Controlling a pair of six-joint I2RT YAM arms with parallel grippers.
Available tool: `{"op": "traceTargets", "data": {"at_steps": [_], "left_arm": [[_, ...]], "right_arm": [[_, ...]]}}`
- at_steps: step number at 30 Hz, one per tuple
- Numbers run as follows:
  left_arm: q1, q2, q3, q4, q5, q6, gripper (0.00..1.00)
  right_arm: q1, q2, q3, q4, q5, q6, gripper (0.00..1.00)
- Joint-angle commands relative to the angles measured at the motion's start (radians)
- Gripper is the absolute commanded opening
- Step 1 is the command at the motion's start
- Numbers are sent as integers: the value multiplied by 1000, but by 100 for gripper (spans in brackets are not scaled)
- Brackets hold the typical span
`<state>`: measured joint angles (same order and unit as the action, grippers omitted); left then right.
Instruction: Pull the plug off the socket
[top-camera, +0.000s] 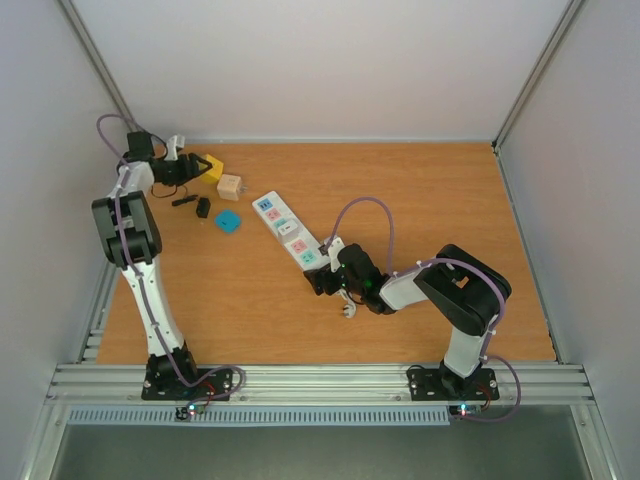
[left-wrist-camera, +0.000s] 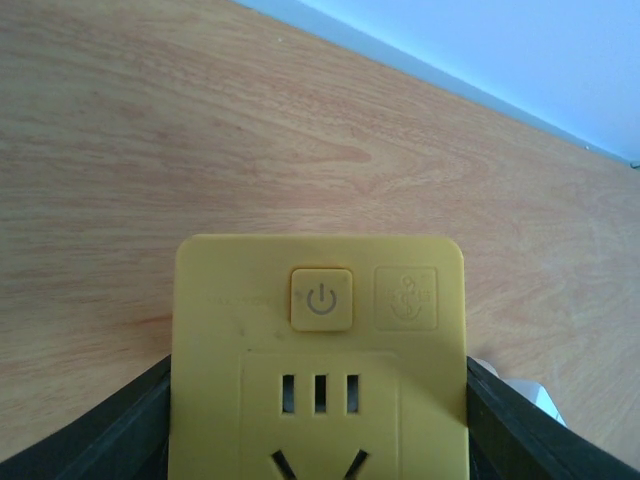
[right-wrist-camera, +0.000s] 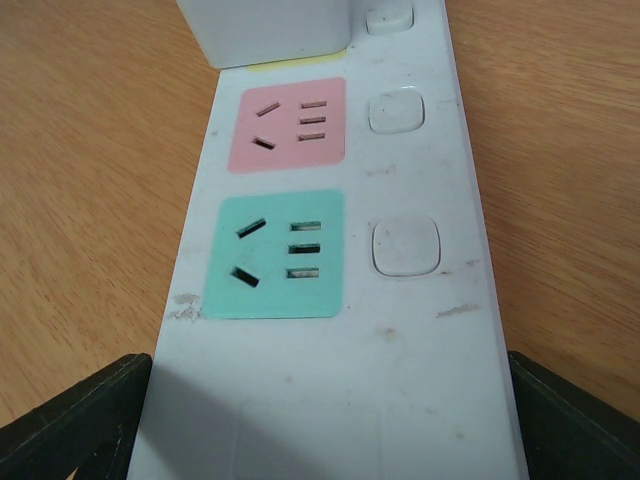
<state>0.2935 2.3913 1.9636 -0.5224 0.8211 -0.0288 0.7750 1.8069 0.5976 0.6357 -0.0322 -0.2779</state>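
One power strip (top-camera: 290, 231): long and white. It lies flat and slanted near the middle of the wooden table (top-camera: 430, 200).
Colour patches: they run in a row along the power strip, each with little holes. Blue is at the far end. The green patch (right-wrist-camera: 275, 255) is closest to the near end, and a pink patch (right-wrist-camera: 288, 125) comes next.
Buttons: a white button (right-wrist-camera: 405, 247) sits beside each patch.
Plug (right-wrist-camera: 265, 28): a white block. It sits in the power strip just past the pink patch, with a bit of yellow showing under it. It is not pulled out.
Right pincer (top-camera: 322, 277): it is squeezed onto the near end of the power strip. Its black fingers (right-wrist-camera: 80, 425) press on the two long sides.
Left pincer (top-camera: 197, 168): it is far away from the power strip, at the back left of the table. It grips a yellow block (left-wrist-camera: 318, 350), and its black fingers (left-wrist-camera: 110, 440) touch both sides of the block.
Yellow block: it has a square power button (left-wrist-camera: 321, 299) with holes below it.
Beige plug (top-camera: 230, 185): it is just beside the yellow block, between the block and the power strip.
Blue piece (top-camera: 228, 221): small, on the table near the far end of the power strip.
Black bits (top-camera: 203, 207): two small ones, close to the blue piece. They are too small to tell what they are.
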Motion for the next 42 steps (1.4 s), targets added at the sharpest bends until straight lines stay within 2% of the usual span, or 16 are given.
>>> {"op": "traceTargets", "data": {"at_steps": [1, 6, 16, 20, 36, 42], "left_arm": [[5, 39, 51, 43, 59, -40, 34], [8, 59, 58, 31, 40, -36, 42], [18, 49, 58, 13, -52, -31, 76], [27, 38, 58, 10, -87, -29, 84], [38, -28, 45, -18, -149, 25, 87], [37, -128, -15, -26, -166, 131, 90]], "right_arm": [[-6, 23, 2, -48, 12, 9, 58], [-7, 23, 2, -47, 12, 9, 58], [-6, 20, 1, -48, 12, 9, 63], [-8, 20, 1, -48, 12, 9, 68], [-6, 15, -2, -44, 8, 6, 73], [-6, 14, -4, -41, 8, 5, 75]]}}
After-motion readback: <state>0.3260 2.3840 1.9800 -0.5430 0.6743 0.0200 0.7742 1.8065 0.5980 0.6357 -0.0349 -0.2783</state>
